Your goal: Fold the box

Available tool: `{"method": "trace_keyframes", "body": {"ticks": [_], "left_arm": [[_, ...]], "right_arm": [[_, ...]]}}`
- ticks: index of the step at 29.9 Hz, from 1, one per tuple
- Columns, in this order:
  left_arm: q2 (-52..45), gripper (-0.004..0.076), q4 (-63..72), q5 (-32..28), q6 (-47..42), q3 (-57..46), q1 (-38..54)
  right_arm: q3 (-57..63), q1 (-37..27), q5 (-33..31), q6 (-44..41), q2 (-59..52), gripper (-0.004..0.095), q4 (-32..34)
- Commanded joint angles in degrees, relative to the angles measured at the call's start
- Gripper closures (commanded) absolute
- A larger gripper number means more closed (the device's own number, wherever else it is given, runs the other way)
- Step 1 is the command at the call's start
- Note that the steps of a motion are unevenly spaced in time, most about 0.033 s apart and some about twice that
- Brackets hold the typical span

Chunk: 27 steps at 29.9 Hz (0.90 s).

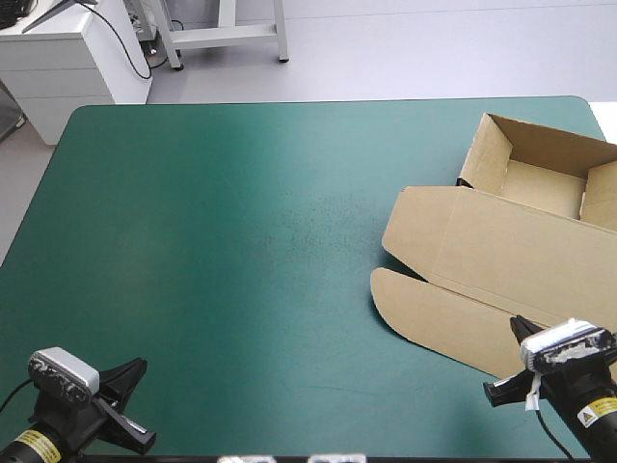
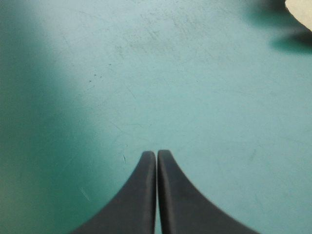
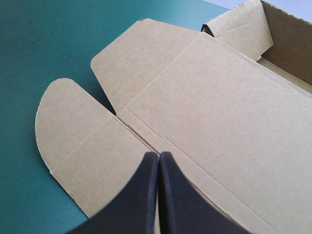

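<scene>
Teal-green desk | box, lid flat | left pincer closed, idle | my right pincer closed over lid, probably poised to push

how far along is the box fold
Done: the box already has its far end standing as an open tray, walls raised. In hand: nothing is gripped. The right pincer is shut over the flat lid, and the left pincer is shut over bare teal-green cover. Left: the lid and its rounded flap lie flat, not yet raised.
</scene>
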State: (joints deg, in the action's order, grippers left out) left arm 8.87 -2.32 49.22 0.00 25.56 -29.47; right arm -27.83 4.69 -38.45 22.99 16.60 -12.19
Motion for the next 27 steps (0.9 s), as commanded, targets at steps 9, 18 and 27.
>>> {"method": "trace_keyframes", "body": {"ticks": [9, 18, 27], "left_arm": [[-0.91, 0.0731, 0.32, -5.70, 0.00, 0.59, -0.39], [-0.91, 0.0731, 0.53, -5.70, 0.00, 0.59, -0.39], [-0.91, 0.0731, 0.53, -5.80, 0.00, 0.59, -0.39]], "right_arm": [[0.43, 0.12, 1.36, -0.78, -5.70, 0.0929, -0.67], [2.98, 0.12, 1.50, -0.99, -5.70, 0.0929, -1.01], [2.98, 0.12, 0.83, -3.25, -5.80, 0.0929, -0.69]]}}
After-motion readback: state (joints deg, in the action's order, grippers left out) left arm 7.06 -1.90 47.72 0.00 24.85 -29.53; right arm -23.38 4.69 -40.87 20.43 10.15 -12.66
